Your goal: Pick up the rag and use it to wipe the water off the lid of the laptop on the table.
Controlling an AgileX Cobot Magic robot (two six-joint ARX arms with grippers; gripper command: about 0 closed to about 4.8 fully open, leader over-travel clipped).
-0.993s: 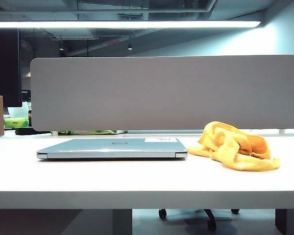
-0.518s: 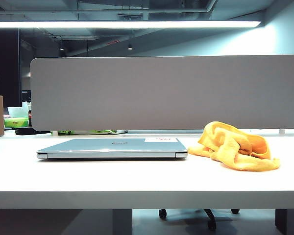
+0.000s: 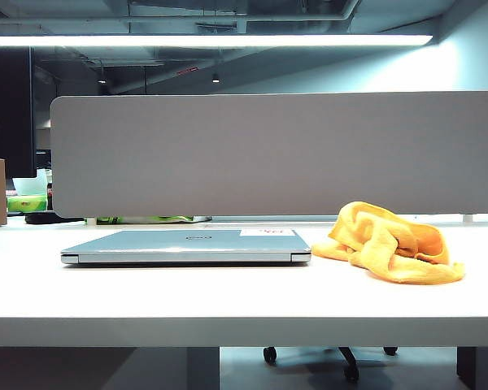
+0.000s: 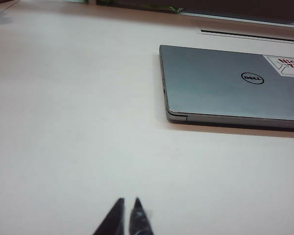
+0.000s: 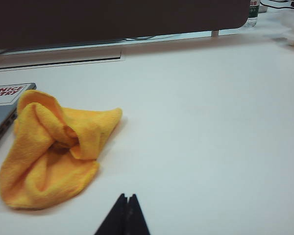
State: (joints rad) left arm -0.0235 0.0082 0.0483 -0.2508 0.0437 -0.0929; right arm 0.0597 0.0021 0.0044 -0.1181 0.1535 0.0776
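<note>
Opening stage of the wiping task — nothing yet done. We see the rag (image 3: pixel 393 244) lying crumpled in a loose heap on the white worktop (image 3: pixel 228 296), just beside the sticker corner of the closed laptop (image 3: pixel 185 246) and possibly touching it; no fingers hold it. The lid (image 4: pixel 225 83) lies flat and faces up, logo at its centre, and we cannot make out any water on it at this resolution. What remains, in our judgement, is the whole sequence: reaching the rag, gripping it, carrying it over the lid and wiping.

Neither arm appears in the exterior view. In the left wrist view, the left gripper (image 4: pixel 127 208) hangs low over bare worktop, well short of the laptop's near corner, its fingers (image 4: pixel 117 215) drawn fully together and holding nothing. In the right wrist view, the right gripper (image 5: pixel 127 199) sits near the rag (image 5: pixel 54 147) but apart from it — fingers (image 5: pixel 135 215) pressed fully together, empty, pointing across the worktop and not down at the cloth. We judge that they must part before any grasp.
</note>
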